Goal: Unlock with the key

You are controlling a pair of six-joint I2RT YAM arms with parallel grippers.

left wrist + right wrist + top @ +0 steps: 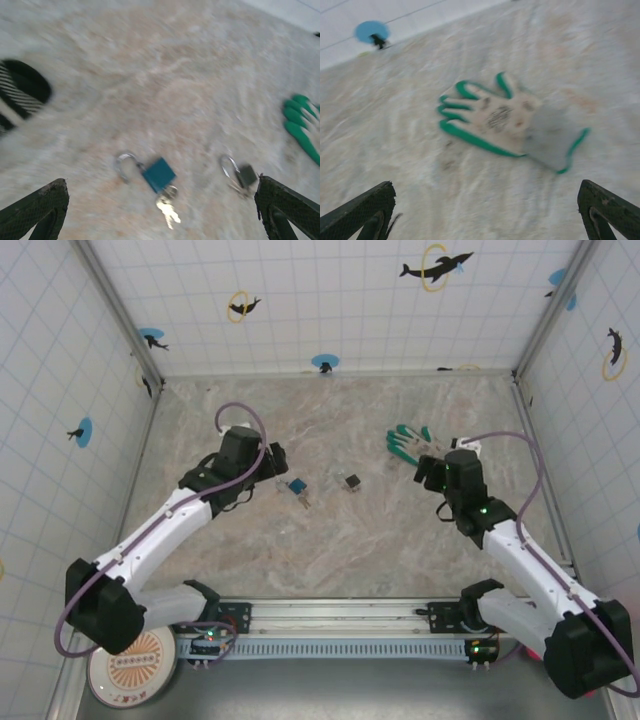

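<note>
Key (168, 210) lies on the table (330, 540) touching the bottom end of the blue padlock (159, 174), apparently in its keyhole. Its long axis is at an angle to the lock body. In the left wrist view it points down-right, away from the shackle; in the top view, toward the near edge. Small black padlock (245, 176) sits near, to the right. Left gripper (274, 462): jaws spread wide, holding nothing, above and left of the lock. Right gripper (428, 472): jaws spread wide, holding nothing, over the green-edged glove (495, 120). The glove's dark palm print is too blurred to read.
</note>
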